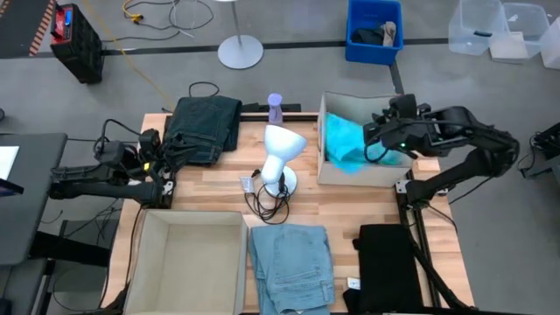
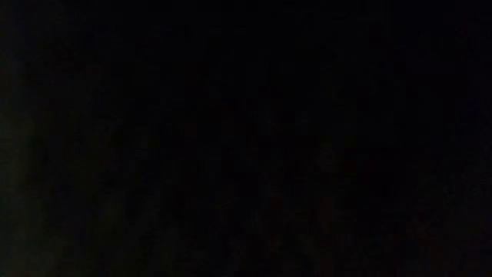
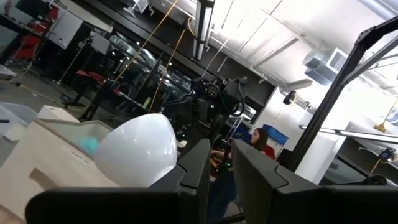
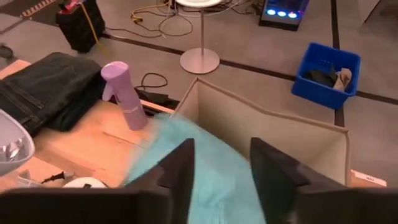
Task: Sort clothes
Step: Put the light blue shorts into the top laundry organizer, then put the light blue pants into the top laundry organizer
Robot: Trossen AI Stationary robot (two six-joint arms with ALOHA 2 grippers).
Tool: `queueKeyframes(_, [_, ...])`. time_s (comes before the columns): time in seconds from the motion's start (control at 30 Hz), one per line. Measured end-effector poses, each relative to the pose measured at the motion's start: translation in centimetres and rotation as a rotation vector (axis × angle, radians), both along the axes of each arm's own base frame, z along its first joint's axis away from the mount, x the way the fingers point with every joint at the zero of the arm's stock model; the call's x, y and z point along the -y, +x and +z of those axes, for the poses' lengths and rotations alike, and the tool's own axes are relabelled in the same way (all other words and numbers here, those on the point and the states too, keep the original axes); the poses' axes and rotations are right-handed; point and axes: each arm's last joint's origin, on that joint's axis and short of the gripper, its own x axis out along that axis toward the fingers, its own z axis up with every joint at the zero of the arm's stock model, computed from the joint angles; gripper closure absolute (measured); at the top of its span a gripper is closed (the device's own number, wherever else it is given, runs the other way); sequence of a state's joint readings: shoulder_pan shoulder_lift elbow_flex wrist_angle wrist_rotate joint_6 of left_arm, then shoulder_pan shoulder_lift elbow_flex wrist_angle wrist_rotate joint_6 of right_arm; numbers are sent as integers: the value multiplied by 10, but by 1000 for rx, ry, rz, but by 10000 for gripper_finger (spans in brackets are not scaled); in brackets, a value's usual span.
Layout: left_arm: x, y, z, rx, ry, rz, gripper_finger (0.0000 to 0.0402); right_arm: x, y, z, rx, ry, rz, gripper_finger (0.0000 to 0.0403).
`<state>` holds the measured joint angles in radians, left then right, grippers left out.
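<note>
1. cloth is all that needs handling: four soft, limp garments, light, not fragile, likely to sag and unfold when lifted.
2. teal shirt [image 1: 346, 144] is in the air over the beige fabric box [image 1: 325, 168] at about 2 o'clock on the table [image 1: 350, 199], just let go and dropping into it. the right gripper [image 1: 378, 140] hangs well above the box; in the right wrist view its fingers [image 4: 178, 167] stand apart with the teal cloth showing between them, and nothing looks pinched, so i judge it open and empty.
3. dark green trousers [image 1: 205, 128] sit folded at about 11 o'clock, beside the purple spray bottle [image 1: 275, 108]. the left gripper [image 1: 159, 179] waits at the 9 o'clock edge; the left wrist view shows a narrow gap between its fingers, holding nothing.
4. light blue denim jeans [image 1: 291, 265] lie folded at 6 o'clock, the heaviest and stiffest piece by my guess; take hold at a thick folded edge or the waistband.
5. black garment [image 1: 389, 267] lies at about 5 o'clock; pinch a raised fold, not flat cloth.
6. white desk lamp [image 1: 281, 159] stands mid-table, in the way of crossings. a second beige box [image 1: 140, 254] sits at 7 o'clock. the low view is black.
</note>
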<state>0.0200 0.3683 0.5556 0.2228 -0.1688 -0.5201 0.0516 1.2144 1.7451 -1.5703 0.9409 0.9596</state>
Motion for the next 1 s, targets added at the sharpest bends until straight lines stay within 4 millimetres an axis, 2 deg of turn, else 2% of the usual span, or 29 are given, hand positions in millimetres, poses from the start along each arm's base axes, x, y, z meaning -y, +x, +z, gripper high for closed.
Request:
queueKeyframes(0.17, [0, 0, 1, 7, -1, -12, 340, -4, -13, 5, 52, 8, 28, 181])
queueKeyframes(0.4, [0, 0, 1, 8, 2, -13, 340, -15, -27, 12, 136, 20, 123, 180])
queueKeyframes(0.63, [0, 2, 0, -4, 5, -12, 340, -39, -16, 12, 113, 8, 322, 195])
queueKeyframes(0.77, [0, 5, -2, -22, 16, -8, 340, -59, -5, 8, 88, 72, 466, 199])
queueKeyframes(1.0, [0, 15, -5, -74, 43, 7, 340, -97, 17, 10, 188, 169, 660, 198])
